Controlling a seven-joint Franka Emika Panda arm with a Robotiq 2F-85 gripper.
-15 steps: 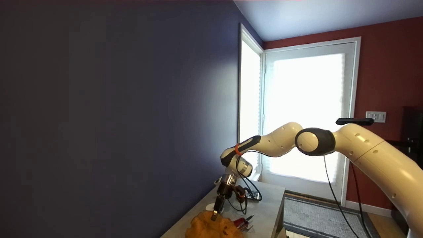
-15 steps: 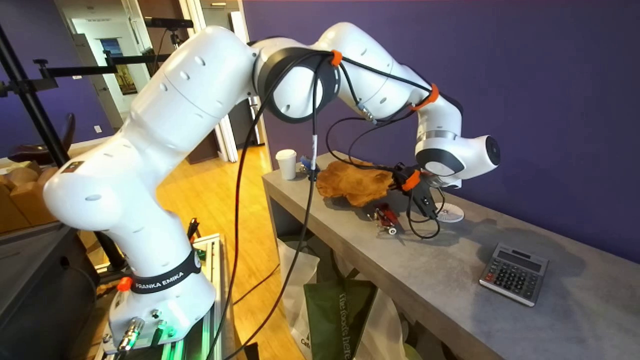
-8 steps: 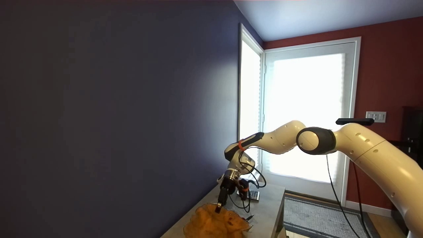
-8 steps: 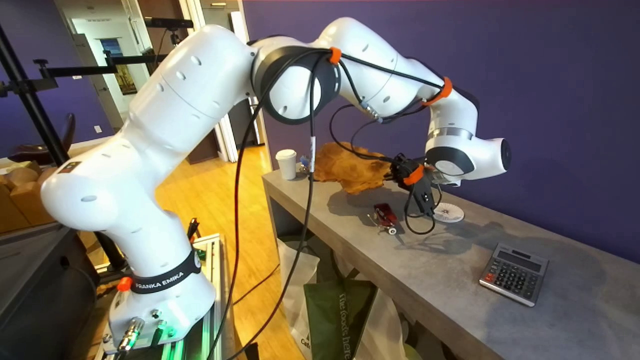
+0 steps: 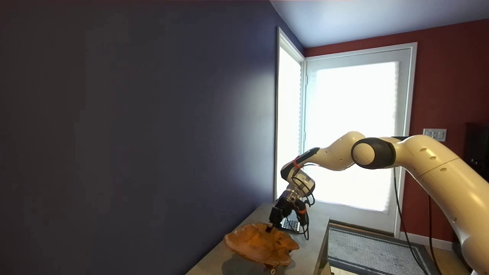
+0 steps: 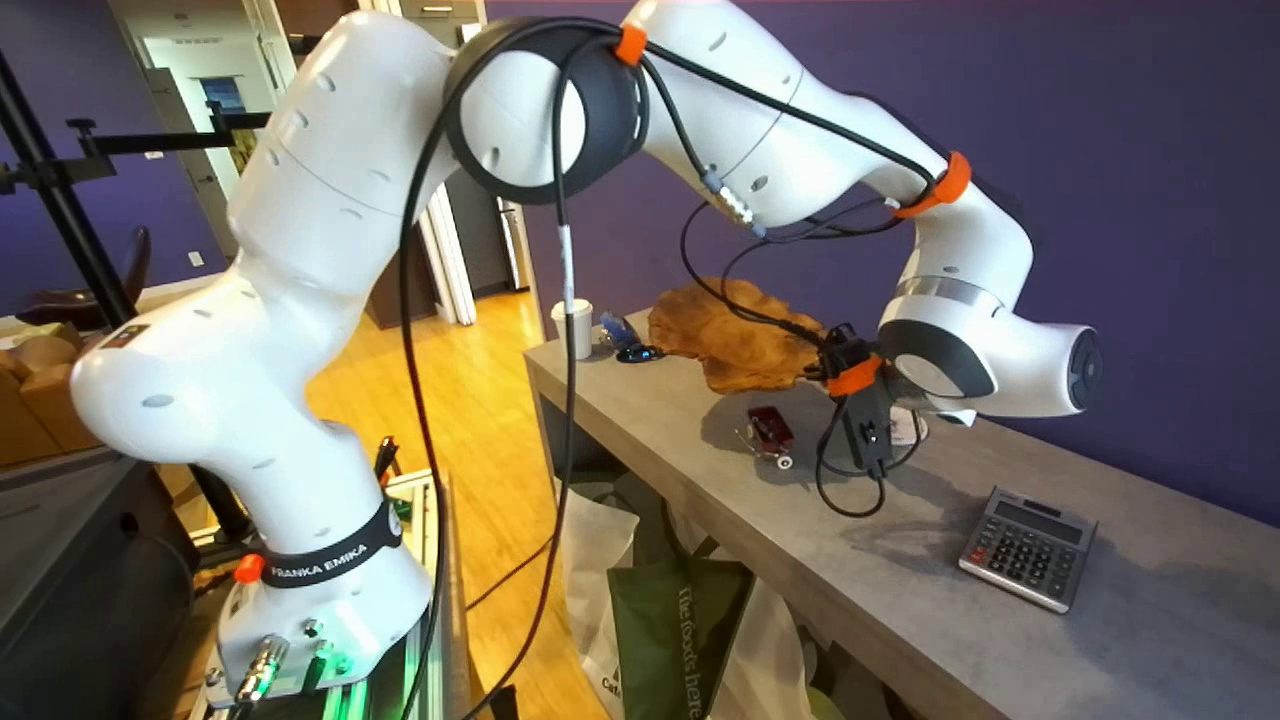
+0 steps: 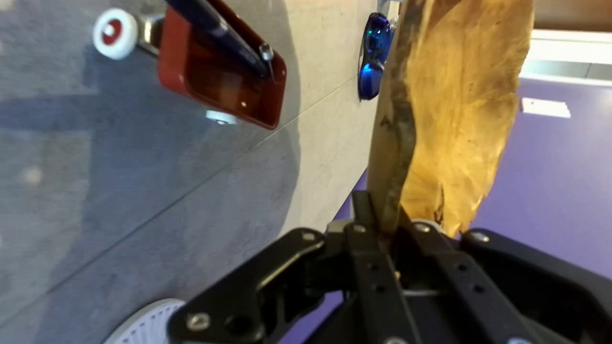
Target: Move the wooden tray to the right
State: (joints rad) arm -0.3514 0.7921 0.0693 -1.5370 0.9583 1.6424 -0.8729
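Note:
The wooden tray is a wide, shallow, orange-brown piece with an uneven raised rim. It shows in both exterior views and in the wrist view. My gripper is shut on its rim, with one finger on each side of the edge. In both exterior views the gripper holds the tray at the rim side nearest the calculator. The tray hangs above the counter, with a shadow below it.
On the grey counter stand a small red cart with a pen in it, a white disc, a calculator, a white cup and blue sunglasses. A purple wall runs along the back.
The tray has risen off the counter with my gripper and moved towards the calculator end. The sunglasses now show beside it. The cart, disc and calculator have not moved.

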